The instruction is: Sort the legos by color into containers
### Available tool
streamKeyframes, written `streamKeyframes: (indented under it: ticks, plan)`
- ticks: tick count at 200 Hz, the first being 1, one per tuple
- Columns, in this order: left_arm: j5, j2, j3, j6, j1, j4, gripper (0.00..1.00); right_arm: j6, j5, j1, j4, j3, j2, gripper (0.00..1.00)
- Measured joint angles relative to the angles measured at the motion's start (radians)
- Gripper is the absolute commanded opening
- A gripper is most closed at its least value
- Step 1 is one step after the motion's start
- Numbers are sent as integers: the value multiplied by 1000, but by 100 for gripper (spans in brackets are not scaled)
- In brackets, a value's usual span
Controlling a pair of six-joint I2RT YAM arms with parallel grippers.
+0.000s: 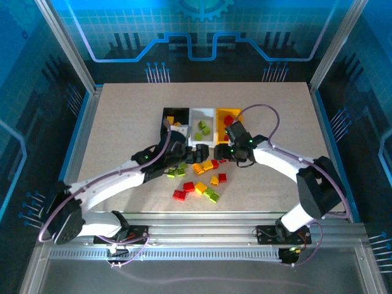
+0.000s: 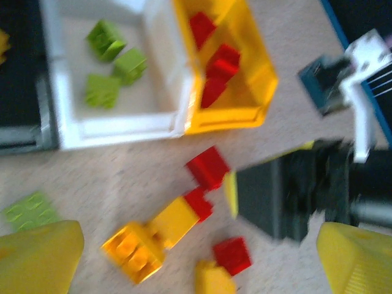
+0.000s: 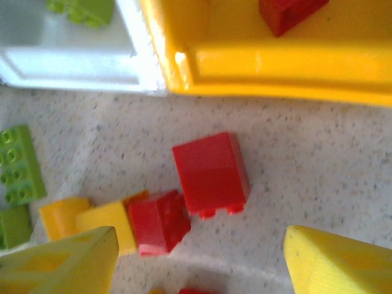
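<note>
- The left claw (image 2: 196,266) is released. Its two yellow fingertips sit in the lower corners of its wrist view, wide apart, with nothing gripped.
- A studded yellow-orange plastic brick (image 2: 131,251) lies lower centre-left in that view, studs up. Its long axis runs diagonally from upper left to lower right.
- A smooth yellow brick (image 2: 174,220) and a small red block (image 2: 199,202) run on from it to the upper right, touching. The row lies between the fingertips, nearer the lower-left one.
- The right claw (image 3: 202,263) is also released, its fingertips apart in the lower corners of its wrist view.
- A near-square red plastic brick (image 3: 211,171) lies at frame centre, above the gap and clear of both fingertips. It is turned slightly, its nubs pointing to the lower edge.
- A smaller red brick (image 3: 158,220) lies just right of the lower-left fingertip.
- A long lime green brick (image 3: 21,162) lies at the left edge, studs up, long axis running up the frame.
- The white plastic bin (image 2: 116,131) holds three green bricks (image 2: 107,40).
- The yellow-orange plastic bin (image 3: 275,64) holds several red bricks (image 3: 288,12).
- From above, the black plastic bin (image 1: 184,113), the white and the yellow-orange stand in a row at centre, left to right. Loose bricks lie on the beige counter (image 1: 122,122) just below.
</note>
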Motion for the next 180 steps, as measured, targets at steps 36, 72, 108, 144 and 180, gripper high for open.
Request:
streamKeyframes:
  ticks: [36,72,108,144,180]
  plan:
    - [-75,-183,-142,-38,0,-68,99,18,39,1,4,59,112,70]
    - [-131,-296,-203,-58,0,-102,99,34,76,11,-5,91,172,65]
    - [-143,-298,-210,-66,5,-111,99,54,118,11,-28,93,191,51]
    - [-151,-294,-215,-67,8,-112,99,69,155,11,-41,87,191,41]
    - [-166,-294,-216,-67,8,-124,99,63,154,10,-38,82,186,31]
